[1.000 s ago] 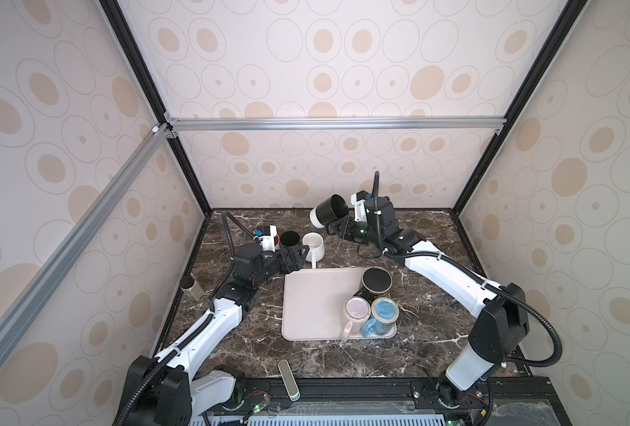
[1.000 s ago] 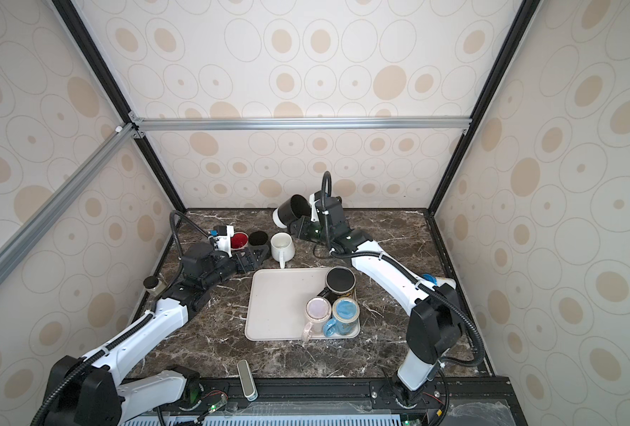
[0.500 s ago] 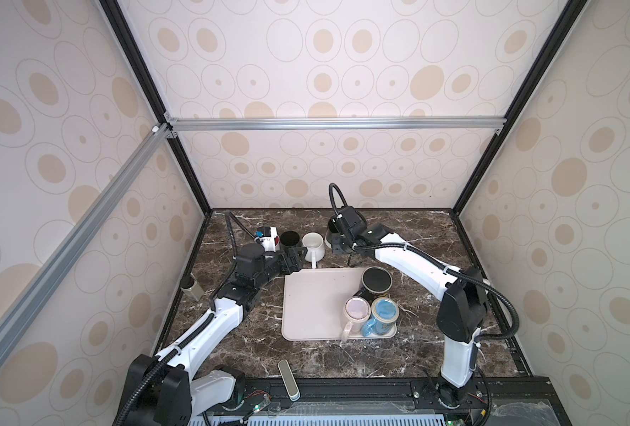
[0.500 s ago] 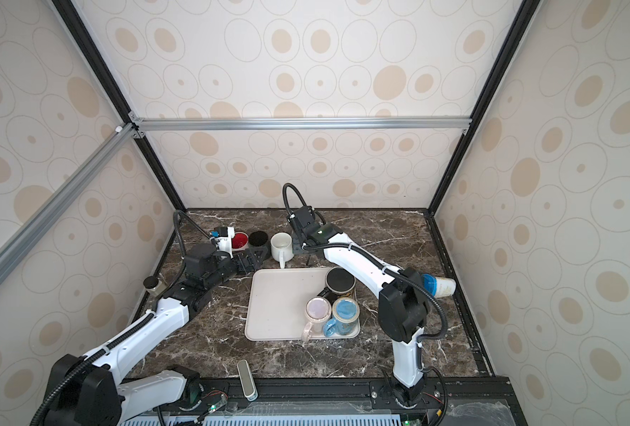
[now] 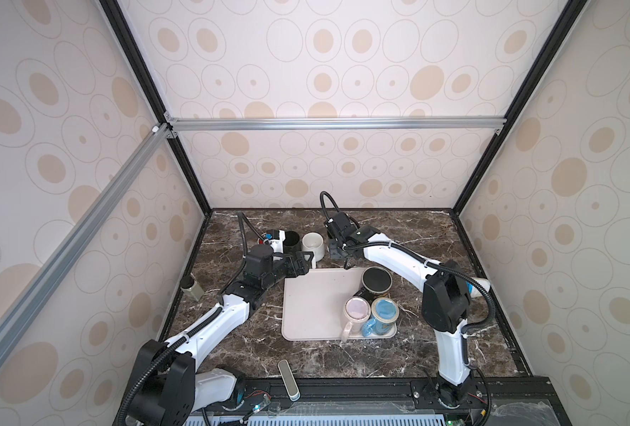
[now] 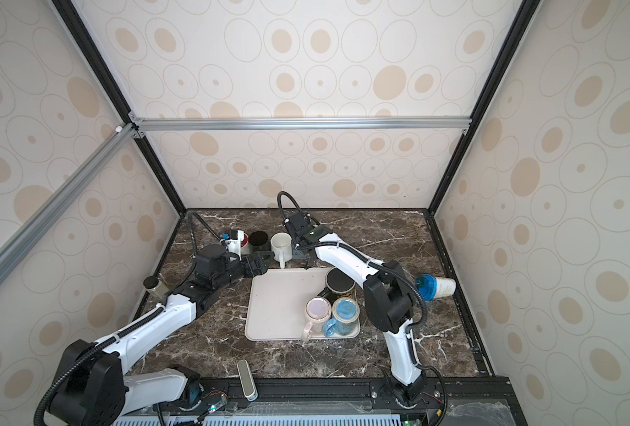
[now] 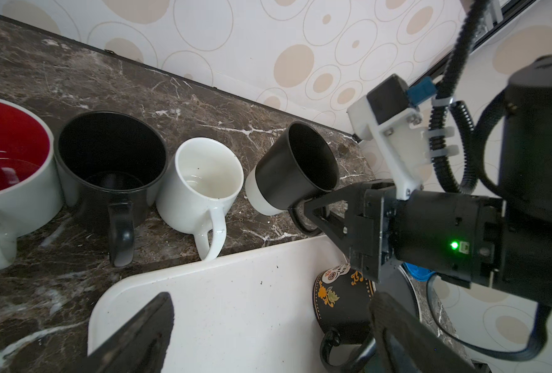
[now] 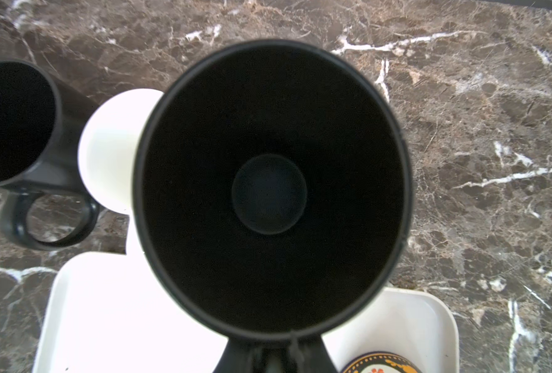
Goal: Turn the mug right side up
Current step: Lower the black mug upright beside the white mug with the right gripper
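Observation:
The mug [image 7: 295, 168], black with a white base, tilts a little with its mouth up, just right of the white mug [image 7: 203, 181] in the back row. Its base is close to the marble; I cannot tell whether they touch. My right gripper [image 7: 311, 208] is shut on its handle. In the right wrist view the mug's dark mouth [image 8: 269, 190] fills the middle, above the gripper [image 8: 269, 352]. In both top views the right gripper [image 5: 338, 250] [image 6: 300, 250] covers the mug. My left gripper [image 7: 268, 336] [image 5: 304, 258] hangs open and empty over the tray's far left corner.
A white tray [image 5: 313, 306] holds three upside-down mugs: black floral [image 5: 376, 282], pink [image 5: 357, 309], blue [image 5: 384, 311]. Upright in the back row stand a black mug [image 5: 291, 239] and a red-lined one [image 7: 6, 168]. A blue-and-white cup [image 6: 437, 287] lies far right, a small jar [image 5: 191, 289] left.
My right arm has swung down from high at the back and brought the mug, then on its side, mouth-up beside the white mug. The left gripper has barely moved.

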`<state>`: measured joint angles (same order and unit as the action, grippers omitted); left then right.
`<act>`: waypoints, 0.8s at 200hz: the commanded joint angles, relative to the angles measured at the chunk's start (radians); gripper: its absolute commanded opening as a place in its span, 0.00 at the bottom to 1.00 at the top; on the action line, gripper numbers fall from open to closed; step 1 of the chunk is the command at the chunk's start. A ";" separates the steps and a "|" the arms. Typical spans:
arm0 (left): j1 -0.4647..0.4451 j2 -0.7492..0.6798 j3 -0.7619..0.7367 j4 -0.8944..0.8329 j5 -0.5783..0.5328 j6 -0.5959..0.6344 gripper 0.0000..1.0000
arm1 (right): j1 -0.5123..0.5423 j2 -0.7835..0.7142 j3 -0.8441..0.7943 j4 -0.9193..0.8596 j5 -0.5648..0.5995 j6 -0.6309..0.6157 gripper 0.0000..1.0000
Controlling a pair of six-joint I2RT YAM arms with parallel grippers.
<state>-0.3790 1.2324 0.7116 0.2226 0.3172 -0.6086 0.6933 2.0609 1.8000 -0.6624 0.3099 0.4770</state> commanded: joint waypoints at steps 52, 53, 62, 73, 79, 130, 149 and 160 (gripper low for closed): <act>-0.009 -0.007 0.031 0.016 -0.049 -0.005 0.96 | -0.007 0.078 0.115 0.023 0.073 0.001 0.00; -0.009 -0.007 0.032 0.017 -0.049 -0.005 0.96 | -0.008 0.079 0.115 0.022 0.073 0.000 0.00; -0.008 -0.005 0.031 0.020 -0.048 -0.006 0.96 | -0.008 0.086 0.120 0.022 0.073 0.005 0.00; -0.008 -0.005 0.029 0.021 -0.049 -0.006 0.96 | -0.009 0.094 0.126 0.017 0.072 0.012 0.00; -0.009 -0.002 0.029 0.022 -0.046 -0.008 0.96 | -0.008 0.097 0.127 0.015 0.071 0.017 0.00; -0.009 -0.003 0.024 0.019 -0.043 -0.005 0.96 | -0.008 0.100 0.117 0.016 0.068 0.036 0.00; -0.009 -0.002 0.022 0.022 -0.040 -0.006 0.96 | -0.008 0.108 0.114 0.016 0.056 0.045 0.00; -0.010 -0.002 0.022 0.019 -0.040 -0.006 0.96 | -0.007 0.114 0.114 0.018 0.045 0.051 0.00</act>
<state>-0.3828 1.2335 0.7116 0.2230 0.2821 -0.6125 0.6880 2.1731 1.8828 -0.6746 0.3347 0.5007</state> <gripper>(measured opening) 0.961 0.160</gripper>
